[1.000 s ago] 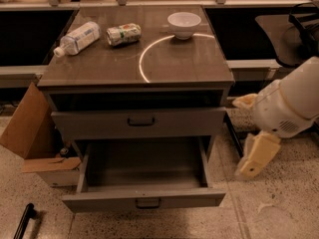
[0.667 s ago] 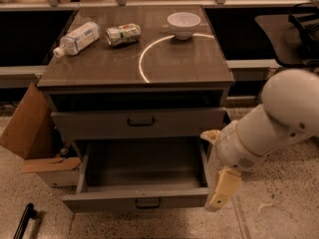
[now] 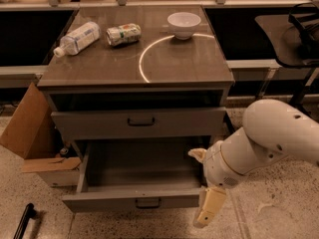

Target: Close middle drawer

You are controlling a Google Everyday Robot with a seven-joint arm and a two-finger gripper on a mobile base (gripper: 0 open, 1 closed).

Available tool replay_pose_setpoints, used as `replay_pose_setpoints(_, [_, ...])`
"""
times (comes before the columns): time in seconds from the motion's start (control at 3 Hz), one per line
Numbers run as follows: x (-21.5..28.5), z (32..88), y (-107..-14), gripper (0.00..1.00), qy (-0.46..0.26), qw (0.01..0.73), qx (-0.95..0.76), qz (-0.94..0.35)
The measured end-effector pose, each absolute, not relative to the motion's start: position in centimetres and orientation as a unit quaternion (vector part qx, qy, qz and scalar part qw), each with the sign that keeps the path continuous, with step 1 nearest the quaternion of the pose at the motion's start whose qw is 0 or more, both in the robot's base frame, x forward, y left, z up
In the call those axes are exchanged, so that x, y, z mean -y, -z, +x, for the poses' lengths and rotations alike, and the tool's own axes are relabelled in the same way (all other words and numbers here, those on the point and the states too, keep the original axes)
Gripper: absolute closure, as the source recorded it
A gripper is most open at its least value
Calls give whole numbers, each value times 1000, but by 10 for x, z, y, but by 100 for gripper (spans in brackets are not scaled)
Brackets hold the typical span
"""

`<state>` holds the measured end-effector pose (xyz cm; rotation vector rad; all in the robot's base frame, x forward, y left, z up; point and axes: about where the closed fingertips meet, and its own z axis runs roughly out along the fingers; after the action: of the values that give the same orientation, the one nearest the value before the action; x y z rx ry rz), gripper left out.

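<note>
Looking down on a grey cabinet (image 3: 134, 87) standing on a speckled floor. Pulled far out toward the camera, lower of the two drawers in view: the middle drawer (image 3: 114, 198), with low flat front, small dark centre handle (image 3: 148, 202) and deep tray open to view. Directly above it, the taller-fronted upper drawer (image 3: 94, 125) with a black bar handle, sitting far further in. At the middle drawer's right front corner, the tool (image 3: 205, 197), cream-coloured, on the end of a thick white arm (image 3: 271, 138) extending from the right edge. Hanging just beside the right end of the low front, well to the right of the centre handle, partly in front of the tray's right wall. Cannot tell whether touching the drawer or just clear of it, but it is released. On the counter (image 3: 189, 63), well apart from the tool: a plastic bottle (image 3: 77, 38) on its side at back left, a crushed can (image 3: 123, 34) just beside it, a white bowl (image 3: 184, 24) upright at back right. Left of the cabinet, an open cardboard box (image 3: 27, 128).
</note>
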<state>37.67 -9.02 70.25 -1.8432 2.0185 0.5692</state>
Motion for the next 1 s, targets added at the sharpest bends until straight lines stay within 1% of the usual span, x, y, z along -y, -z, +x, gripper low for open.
replay_pose_setpoints(0.33, [92,378,-677,0,-197,159,-718,-649])
replay_pose_setpoints(1.0, [96,375,-573,0,-175,134,-719,-659])
